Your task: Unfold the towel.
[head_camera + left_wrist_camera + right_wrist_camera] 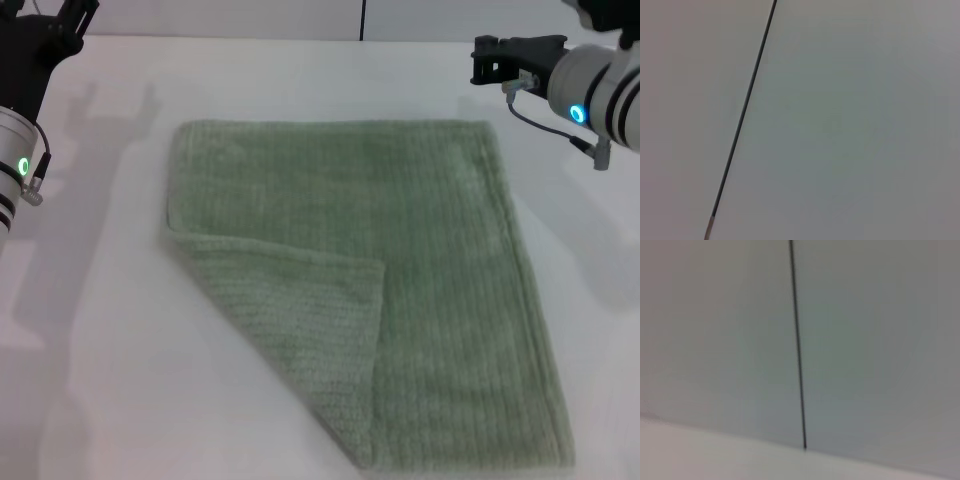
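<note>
While both arms are raised off the table [90,380], I see neither gripper holding anything. From my head camera the right gripper [487,58] juts in at the upper right, above and beyond the towel's far right corner, its dark fingers pointing toward the middle; I cannot tell how wide they stand. My left gripper [62,25] sits at the upper left, mostly cut off at the frame's edge, well apart from the towel, and I cannot tell its finger state either. Both wrist cameras give me only a pale wall [850,125] with a thin dark seam [742,115]; the right one also catches a strip of white tabletop at the wall's foot. The towel [440,300] lies flat in the middle of the table, its far edge straight and its right edge running toward me and slightly outward. Its near left corner is folded over onto the cloth, the flap [300,320] forming a diagonal fold line on the left. Bare table surrounds the towel on the left, far and right sides.
</note>
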`<state>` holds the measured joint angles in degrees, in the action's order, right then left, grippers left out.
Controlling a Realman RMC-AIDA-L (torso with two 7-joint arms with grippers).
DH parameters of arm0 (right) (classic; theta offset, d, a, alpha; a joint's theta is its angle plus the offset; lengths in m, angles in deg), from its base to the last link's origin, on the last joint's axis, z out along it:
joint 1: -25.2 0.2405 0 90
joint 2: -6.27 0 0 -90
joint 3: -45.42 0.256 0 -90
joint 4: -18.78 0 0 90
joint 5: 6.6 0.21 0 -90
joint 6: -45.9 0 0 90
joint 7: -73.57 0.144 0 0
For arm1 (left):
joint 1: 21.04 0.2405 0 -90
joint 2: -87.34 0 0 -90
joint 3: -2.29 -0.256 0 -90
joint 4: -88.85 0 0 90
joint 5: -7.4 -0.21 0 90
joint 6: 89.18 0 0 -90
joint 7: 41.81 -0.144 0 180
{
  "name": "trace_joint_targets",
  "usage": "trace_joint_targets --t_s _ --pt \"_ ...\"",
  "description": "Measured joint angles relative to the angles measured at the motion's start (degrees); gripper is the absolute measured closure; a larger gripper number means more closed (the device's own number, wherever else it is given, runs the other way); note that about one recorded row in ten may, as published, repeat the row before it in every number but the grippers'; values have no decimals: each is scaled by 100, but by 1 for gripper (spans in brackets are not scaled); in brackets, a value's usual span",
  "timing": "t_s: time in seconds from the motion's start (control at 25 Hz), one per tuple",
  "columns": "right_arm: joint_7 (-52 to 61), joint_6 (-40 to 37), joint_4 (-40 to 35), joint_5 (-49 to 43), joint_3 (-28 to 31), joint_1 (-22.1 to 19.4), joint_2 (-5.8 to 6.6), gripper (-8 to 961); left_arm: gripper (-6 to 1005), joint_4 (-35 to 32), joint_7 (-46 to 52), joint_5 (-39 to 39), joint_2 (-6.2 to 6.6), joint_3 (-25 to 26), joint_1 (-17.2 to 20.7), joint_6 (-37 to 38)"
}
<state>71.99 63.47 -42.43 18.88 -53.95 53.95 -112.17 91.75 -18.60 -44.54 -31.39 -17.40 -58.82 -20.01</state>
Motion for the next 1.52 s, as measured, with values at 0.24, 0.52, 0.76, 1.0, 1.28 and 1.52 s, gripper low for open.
trace_joint_targets --t_s 0.24,0.52,0.76,1.0,1.28,1.52 --pt "-127 1747 -369 -306 350 385 18 954 139 0 39 1 0 0 12 128" --pt "-801 2840 -345 -251 797 730 -25 954 139 0 67 0 0 0 16 181" --pt "-1362 3565 -184 -164 1250 1043 -28 954 139 0 69 0 0 0 17 245" --pt "-1952 3950 324 -58 1727 1447 -29 954 139 0 69 0 -1 0 16 293" --pt "-2664 4180 903 239 2190 1794 -12 954 140 9 75 0 -8 0 -11 312" --pt "-3109 4256 1511 281 2651 2086 13 954 140 39 77 -1 -10 0 -36 343"
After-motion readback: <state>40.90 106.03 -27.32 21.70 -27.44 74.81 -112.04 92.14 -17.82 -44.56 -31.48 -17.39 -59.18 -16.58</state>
